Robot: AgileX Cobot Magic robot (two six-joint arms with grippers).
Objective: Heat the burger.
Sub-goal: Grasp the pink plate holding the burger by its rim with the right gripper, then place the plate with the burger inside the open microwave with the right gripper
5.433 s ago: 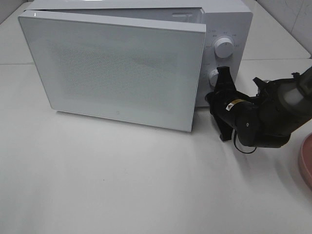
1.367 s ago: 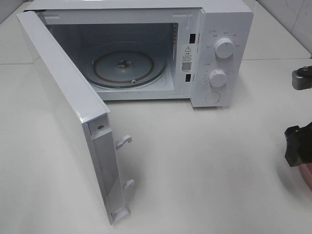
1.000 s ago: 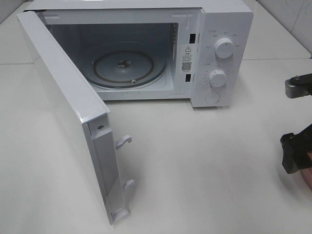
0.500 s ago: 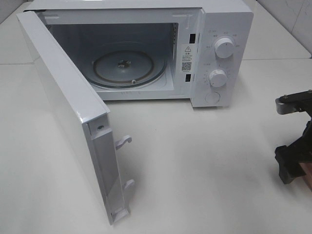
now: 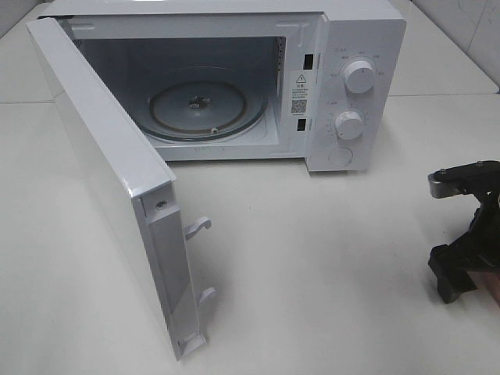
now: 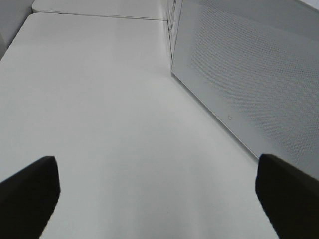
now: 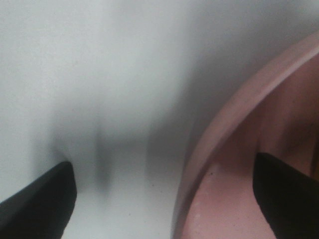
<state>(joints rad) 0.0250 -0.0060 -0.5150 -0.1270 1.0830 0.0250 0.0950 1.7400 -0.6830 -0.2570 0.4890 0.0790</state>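
Observation:
The burger is out of view but for an edge at the right of the right wrist view. My right gripper hangs low at the table's right edge, jaws wide apart. In the right wrist view the gripper straddles the rim of a pink plate: one fingertip is over the white table and the other fingertip is over the plate's inside. Only a sliver of the plate shows in the high view. My left gripper is open and empty, low over bare table, facing the outer side of the microwave door.
The white microwave stands at the back with its door swung wide toward the front left. Its glass turntable carries nothing. Two knobs sit on its right panel. Bare table lies between the microwave and my right gripper.
The microwave door, nearly shut at first, now stands wide. Over the last second my right gripper has slid slightly leftward along the right edge, its jaws narrowing slightly.

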